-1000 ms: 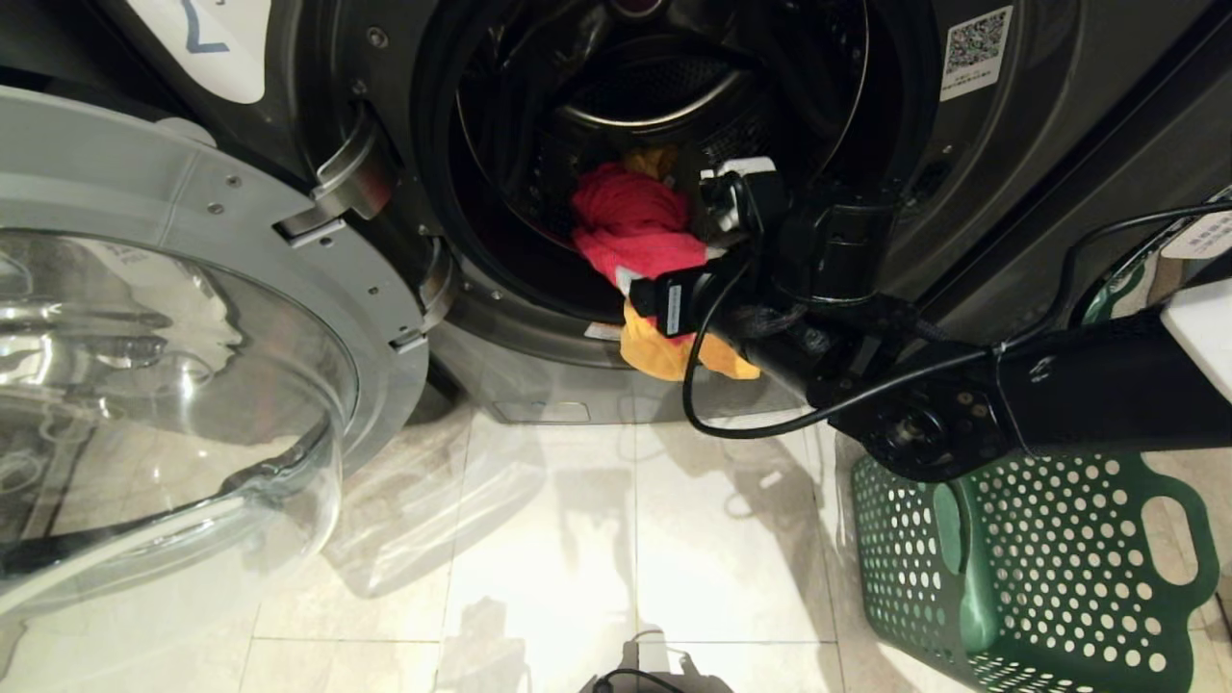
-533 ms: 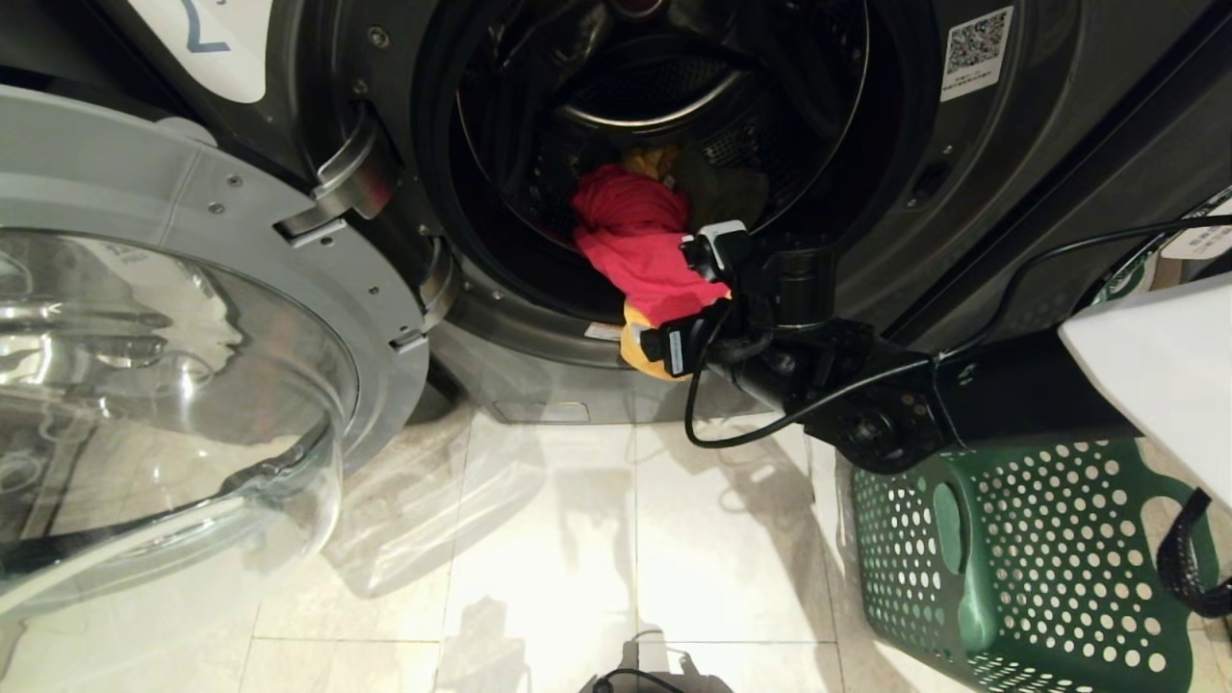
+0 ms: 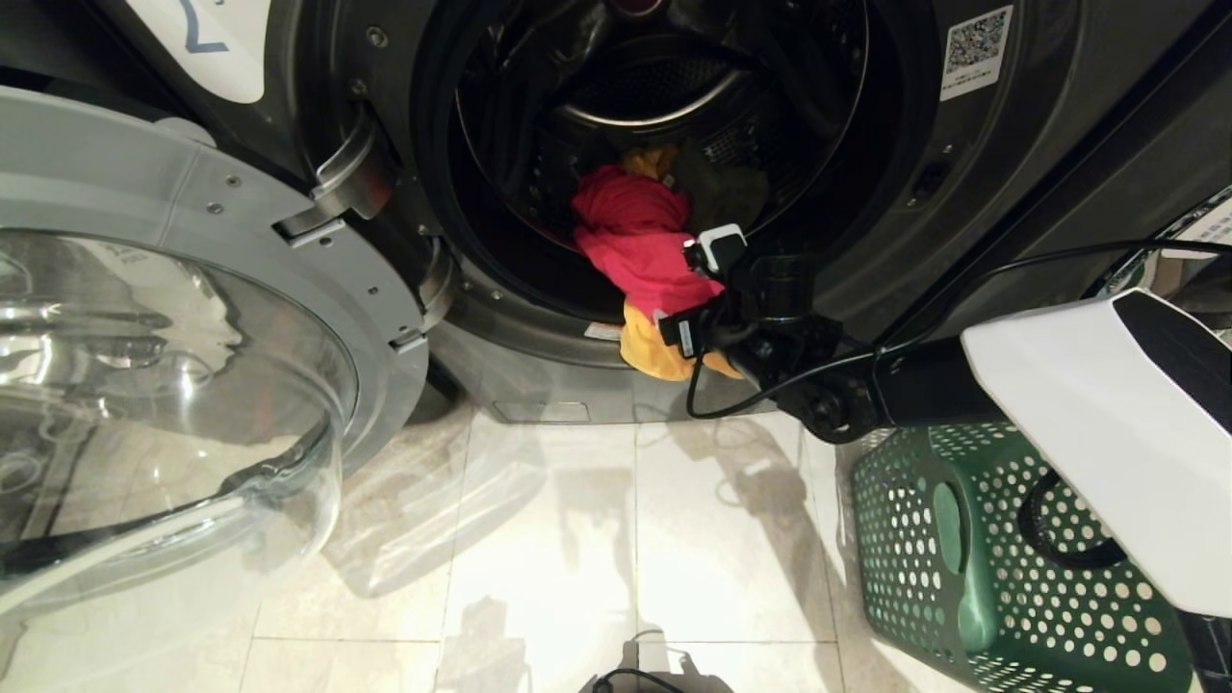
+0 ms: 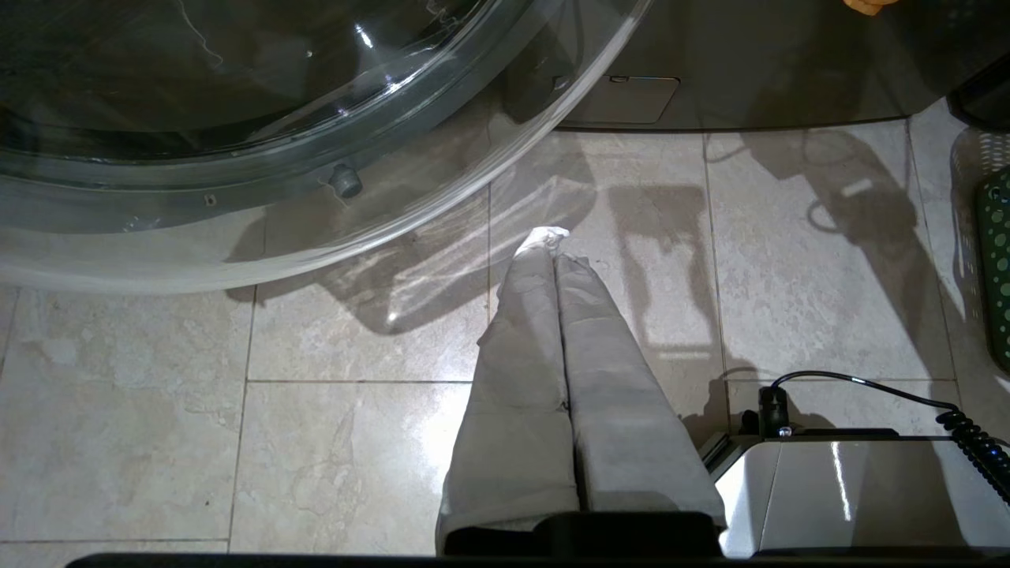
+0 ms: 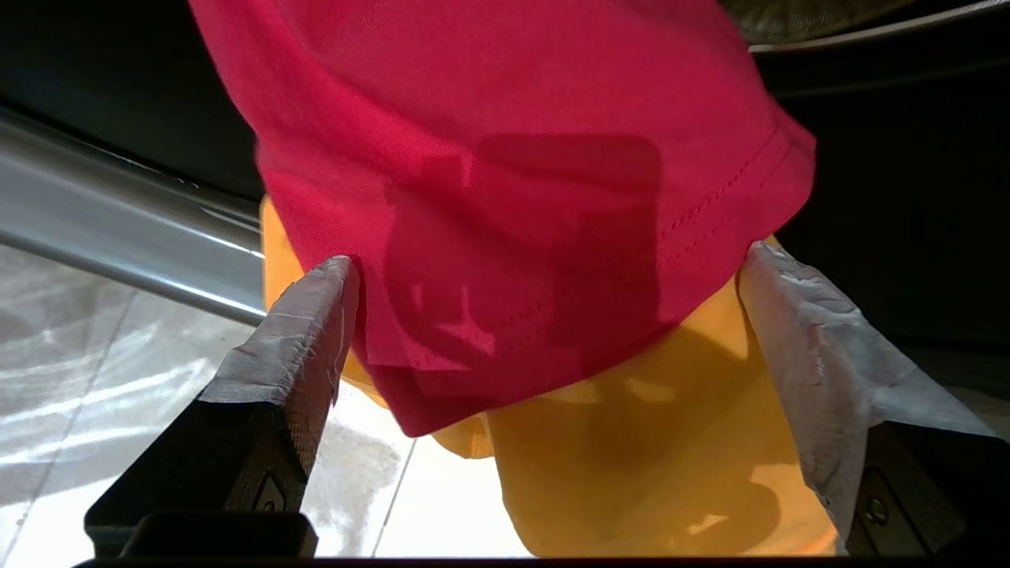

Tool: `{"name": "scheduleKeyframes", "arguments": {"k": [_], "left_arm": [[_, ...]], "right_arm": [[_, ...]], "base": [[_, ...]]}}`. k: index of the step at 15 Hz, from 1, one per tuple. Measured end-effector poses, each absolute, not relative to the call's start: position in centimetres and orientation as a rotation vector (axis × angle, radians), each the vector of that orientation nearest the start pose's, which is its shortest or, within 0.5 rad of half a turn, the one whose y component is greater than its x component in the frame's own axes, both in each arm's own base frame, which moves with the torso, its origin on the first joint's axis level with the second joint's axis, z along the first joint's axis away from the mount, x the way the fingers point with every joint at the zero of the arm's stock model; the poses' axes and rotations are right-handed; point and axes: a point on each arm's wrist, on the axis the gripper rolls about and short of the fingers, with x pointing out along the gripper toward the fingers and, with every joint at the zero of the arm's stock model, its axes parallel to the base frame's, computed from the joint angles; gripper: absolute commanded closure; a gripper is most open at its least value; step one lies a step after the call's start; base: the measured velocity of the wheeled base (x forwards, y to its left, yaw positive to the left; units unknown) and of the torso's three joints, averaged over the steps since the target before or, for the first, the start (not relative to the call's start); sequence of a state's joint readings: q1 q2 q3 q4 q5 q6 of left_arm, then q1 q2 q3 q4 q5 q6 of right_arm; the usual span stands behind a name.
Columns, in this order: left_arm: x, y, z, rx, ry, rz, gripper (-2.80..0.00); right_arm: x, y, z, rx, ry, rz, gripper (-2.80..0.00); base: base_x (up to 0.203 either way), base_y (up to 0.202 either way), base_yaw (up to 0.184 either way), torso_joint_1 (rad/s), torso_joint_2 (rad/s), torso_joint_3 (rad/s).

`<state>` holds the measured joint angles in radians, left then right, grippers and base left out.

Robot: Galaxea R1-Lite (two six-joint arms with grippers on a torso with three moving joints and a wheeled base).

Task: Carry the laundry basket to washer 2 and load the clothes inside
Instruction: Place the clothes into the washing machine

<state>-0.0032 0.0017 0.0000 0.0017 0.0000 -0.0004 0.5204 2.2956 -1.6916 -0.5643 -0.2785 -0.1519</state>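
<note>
Washer 2 stands with its round door swung open to the left. A red-pink cloth drapes out of the drum over the lower lip, and a yellow cloth hangs under it down the washer's front. Grey-green trousers lie deeper in the drum. My right gripper is open at the lip, its fingers either side of the red-pink cloth and yellow cloth, not clamped. The dark green laundry basket sits on the floor at the right. My left gripper is shut, parked over the tiles.
The open glass door fills the left side, low over the floor. My right arm's white cover hangs over the basket and hides part of its inside. A black cable loops below the wrist. Pale tiles lie before the washer.
My right arm has drawn back out of the drum mouth and sunk to the lip, open all the while. The red-pink cloth still hangs as it did. The left arm is still.
</note>
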Motion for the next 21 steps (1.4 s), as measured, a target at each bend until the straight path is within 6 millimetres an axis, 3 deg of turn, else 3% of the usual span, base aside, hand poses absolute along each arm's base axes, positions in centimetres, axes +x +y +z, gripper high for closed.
{"name": "scheduleKeyframes", "arguments": {"k": [2, 3, 9, 12, 15, 18, 21], "left_arm": [[-2.3, 0.0, 7.5, -0.001, 0.003, -0.003, 0.00], [-2.3, 0.0, 7.5, -0.001, 0.003, -0.003, 0.00], [-2.3, 0.0, 7.5, 0.000, 0.003, -0.003, 0.00], [-2.3, 0.0, 7.5, 0.000, 0.003, -0.003, 0.00], [-2.3, 0.0, 7.5, 0.000, 0.003, -0.003, 0.00], [-2.3, 0.0, 7.5, -0.001, 0.003, -0.003, 0.00], [-2.3, 0.0, 7.5, 0.000, 0.003, -0.003, 0.00]], "right_arm": [[43.0, 23.8, 17.7, -0.170, 0.023, 0.243, -2.80], [43.1, 23.9, 17.4, -0.171, 0.026, 0.243, 0.00], [43.9, 24.0, 16.5, -0.171, 0.034, 0.235, 0.00], [43.9, 24.0, 17.0, -0.164, 0.023, 0.230, 0.00], [43.9, 23.7, 20.6, -0.084, -0.088, 0.191, 0.00], [43.2, 23.4, 25.5, 0.059, -0.361, 0.168, 0.00], [42.1, 23.1, 27.8, 0.168, -0.630, 0.147, 0.00]], "base": [[0.000, 0.000, 0.000, 0.000, 0.00, 0.000], [0.000, 0.000, 0.000, 0.000, 0.00, 0.000], [0.000, 0.000, 0.000, 0.000, 0.00, 0.000], [0.000, 0.000, 0.000, 0.000, 0.00, 0.000], [0.000, 0.000, 0.000, 0.000, 0.00, 0.000], [0.000, 0.000, 0.000, 0.000, 0.00, 0.000], [0.000, 0.000, 0.000, 0.000, 0.00, 0.000]]}}
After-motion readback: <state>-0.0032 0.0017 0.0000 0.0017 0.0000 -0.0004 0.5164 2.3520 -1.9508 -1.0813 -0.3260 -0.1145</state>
